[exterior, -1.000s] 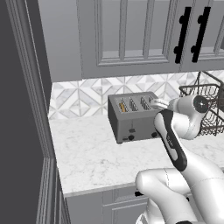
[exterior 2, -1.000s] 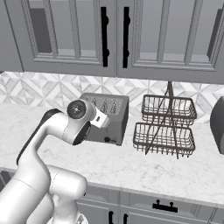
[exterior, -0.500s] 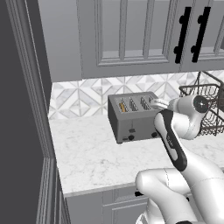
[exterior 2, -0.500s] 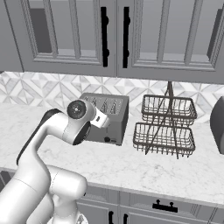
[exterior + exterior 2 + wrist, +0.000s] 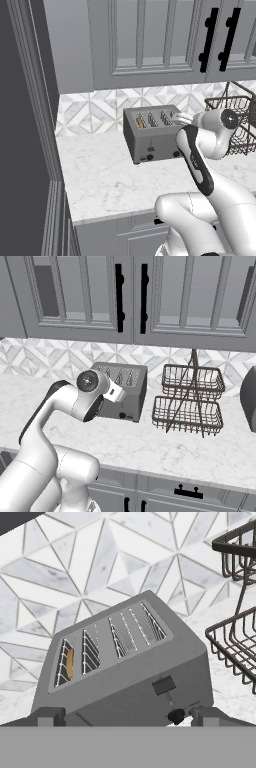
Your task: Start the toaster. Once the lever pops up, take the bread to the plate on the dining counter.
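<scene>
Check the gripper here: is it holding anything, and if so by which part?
Nothing is held. The gripper is open in front of the toaster, fingertips apart and empty; the bread sits in a slot.

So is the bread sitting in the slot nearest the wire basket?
No, in the hand view the bread sits in the toaster's end slot farthest from the wire basket.

2-tier wire basket [image 5: 189, 401], tiled backsplash [image 5: 90, 110]
</scene>
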### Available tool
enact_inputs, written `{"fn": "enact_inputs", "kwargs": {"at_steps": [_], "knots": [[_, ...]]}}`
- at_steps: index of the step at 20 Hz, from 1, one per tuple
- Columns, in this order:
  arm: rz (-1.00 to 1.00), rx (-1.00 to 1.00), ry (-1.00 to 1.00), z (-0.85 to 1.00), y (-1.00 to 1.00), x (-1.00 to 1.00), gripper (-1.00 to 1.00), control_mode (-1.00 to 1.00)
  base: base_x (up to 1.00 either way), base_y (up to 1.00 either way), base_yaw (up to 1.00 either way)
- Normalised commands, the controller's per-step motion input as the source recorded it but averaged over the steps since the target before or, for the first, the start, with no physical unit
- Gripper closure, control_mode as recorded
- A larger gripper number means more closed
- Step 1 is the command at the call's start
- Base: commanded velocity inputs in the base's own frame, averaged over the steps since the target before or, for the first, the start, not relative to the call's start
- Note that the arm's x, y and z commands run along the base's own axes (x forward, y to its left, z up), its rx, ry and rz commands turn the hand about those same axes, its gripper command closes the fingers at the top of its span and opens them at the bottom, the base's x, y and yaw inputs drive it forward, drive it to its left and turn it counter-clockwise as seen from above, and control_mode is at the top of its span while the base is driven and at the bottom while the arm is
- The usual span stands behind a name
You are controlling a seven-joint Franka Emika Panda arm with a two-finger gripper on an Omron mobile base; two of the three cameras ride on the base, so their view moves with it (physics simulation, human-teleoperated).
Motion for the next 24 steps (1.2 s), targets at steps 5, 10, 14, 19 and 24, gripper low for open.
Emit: {"fn": "enact_inputs", "kwargs": {"at_steps": [5, 10, 14, 19, 24], "knots": [[0.0, 0.0, 0.0, 0.0, 0.0, 0.0, -1.0, -1.0, 0.0, 0.0, 0.0], [0.0, 0.0, 0.0, 0.0, 0.0, 0.0, -1.0, -1.0, 0.0, 0.0, 0.0], [0.0, 0.0, 0.0, 0.0, 0.0, 0.0, -1.0, -1.0, 0.0, 0.0, 0.0], [0.0, 0.0, 0.0, 0.0, 0.0, 0.0, -1.0, -1.0, 0.0, 0.0, 0.0], [0.0, 0.0, 0.0, 0.0, 0.0, 0.0, -1.0, -1.0, 0.0, 0.0, 0.0]]}}
